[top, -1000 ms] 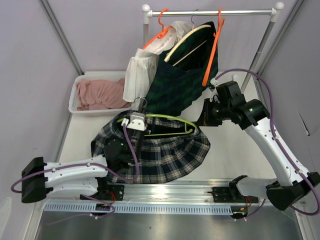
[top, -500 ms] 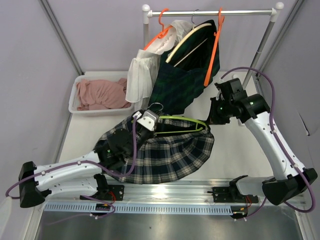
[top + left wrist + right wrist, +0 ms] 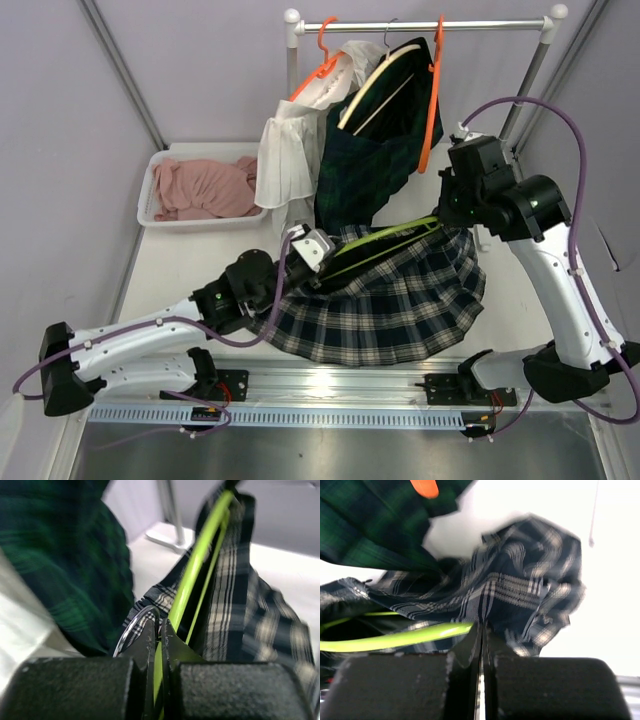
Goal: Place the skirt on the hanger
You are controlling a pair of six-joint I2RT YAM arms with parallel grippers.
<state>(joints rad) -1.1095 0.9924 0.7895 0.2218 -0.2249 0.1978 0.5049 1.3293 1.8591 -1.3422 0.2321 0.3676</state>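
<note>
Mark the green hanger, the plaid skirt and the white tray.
green hanger [image 3: 385,243], top external view, middle of its long bar.
plaid skirt [image 3: 390,310], top external view, the spread pleats.
white tray [image 3: 149,188], top external view, its left rim.

Left arm reaching low and forward toward centre, left gripper [image 3: 312,246] pinched shut, right arm raised high with elbow bent, right gripper [image 3: 452,218] clamped tight, angled down-left.

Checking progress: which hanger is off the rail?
The lime-green hanger inside the plaid skirt; the orange hangers and cream hanger hang on the rail.
</note>
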